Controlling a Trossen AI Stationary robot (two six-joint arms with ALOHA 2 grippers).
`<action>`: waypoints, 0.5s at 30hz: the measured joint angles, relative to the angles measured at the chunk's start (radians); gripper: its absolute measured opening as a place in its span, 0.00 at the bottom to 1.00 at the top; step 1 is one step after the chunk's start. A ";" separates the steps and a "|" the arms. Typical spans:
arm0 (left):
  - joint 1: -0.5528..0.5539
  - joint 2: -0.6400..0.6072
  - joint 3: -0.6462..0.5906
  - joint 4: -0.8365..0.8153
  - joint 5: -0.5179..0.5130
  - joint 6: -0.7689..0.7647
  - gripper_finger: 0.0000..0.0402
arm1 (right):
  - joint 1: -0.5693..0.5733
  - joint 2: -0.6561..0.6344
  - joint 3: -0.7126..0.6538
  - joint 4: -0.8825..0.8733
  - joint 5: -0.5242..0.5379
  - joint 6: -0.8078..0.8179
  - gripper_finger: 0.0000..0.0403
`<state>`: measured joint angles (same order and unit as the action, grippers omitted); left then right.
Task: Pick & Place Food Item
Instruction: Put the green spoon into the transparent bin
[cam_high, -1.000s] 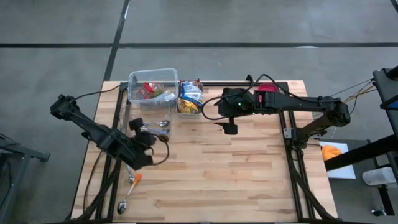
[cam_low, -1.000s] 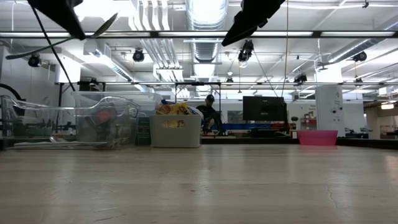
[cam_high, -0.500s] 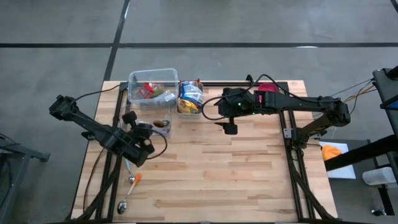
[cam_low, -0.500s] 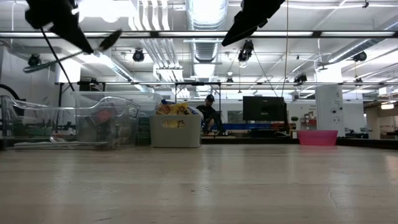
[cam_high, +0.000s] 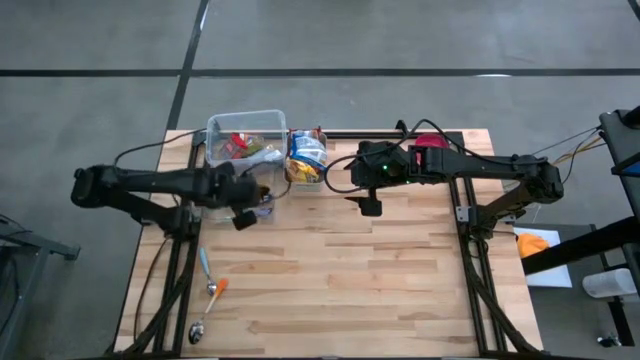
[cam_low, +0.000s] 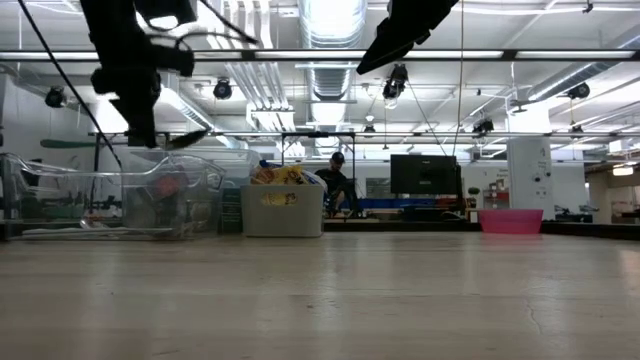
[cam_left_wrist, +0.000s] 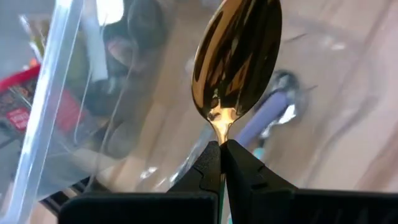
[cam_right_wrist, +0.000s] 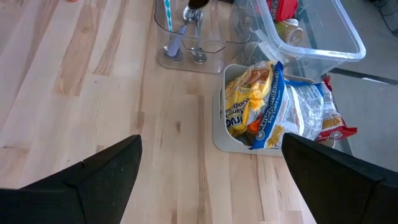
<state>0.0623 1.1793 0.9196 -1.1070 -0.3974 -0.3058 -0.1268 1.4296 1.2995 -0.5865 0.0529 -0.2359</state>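
The left gripper (cam_left_wrist: 222, 149) is clenched on the neck of a gold spoon (cam_left_wrist: 236, 59), bowl pointing away from the wrist. In the high view it sits at the far left of the table (cam_high: 400, 290), over a small clear cutlery holder (cam_right_wrist: 186, 46) that stands just near of the clear bin (cam_high: 245, 135). The holder already contains several utensils, one with a blue handle.

The right gripper (cam_right_wrist: 208, 180) hangs with its fingers spread wide and nothing between them, over the far centre of the table, near a grey tub (cam_right_wrist: 239, 140) of snack bags (cam_right_wrist: 273, 112). That arm waits.

Judgement: the step in hand appears to be delivery of the spoon to the holder, not handling of food. The task sentence names a food item; the pictures show cutlery in the grip. The food itself sits untouched in the tub and the bin at the far edge.

The next move calls for lining the spoon up with the holder's mouth, lowering it between the utensils already there, then releasing.

Two more spoons (cam_high: 205, 300) lie at the near left of the table, one with an orange part.

Limits of view: the spoon's handle is hidden behind the fingers. From above, the arm covers most of the holder, so how far the spoon stands above its rim cannot be told. The bin's contents are blurred through the plastic. In the low view the left gripper is only a dark silhouette.
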 joint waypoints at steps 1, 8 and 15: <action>0.035 0.000 -0.011 0.004 0.012 0.032 0.01 | 0.000 0.000 0.000 0.000 0.000 0.000 0.95; 0.199 0.000 -0.148 0.149 0.010 0.164 0.01 | 0.000 0.000 0.000 0.000 0.000 0.000 0.95; 0.236 0.000 -0.133 0.180 0.167 0.154 0.01 | 0.000 0.000 0.000 -0.001 0.000 0.000 0.95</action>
<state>0.2981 1.1790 0.7868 -0.9269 -0.2300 -0.1523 -0.1267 1.4296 1.2996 -0.5870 0.0530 -0.2362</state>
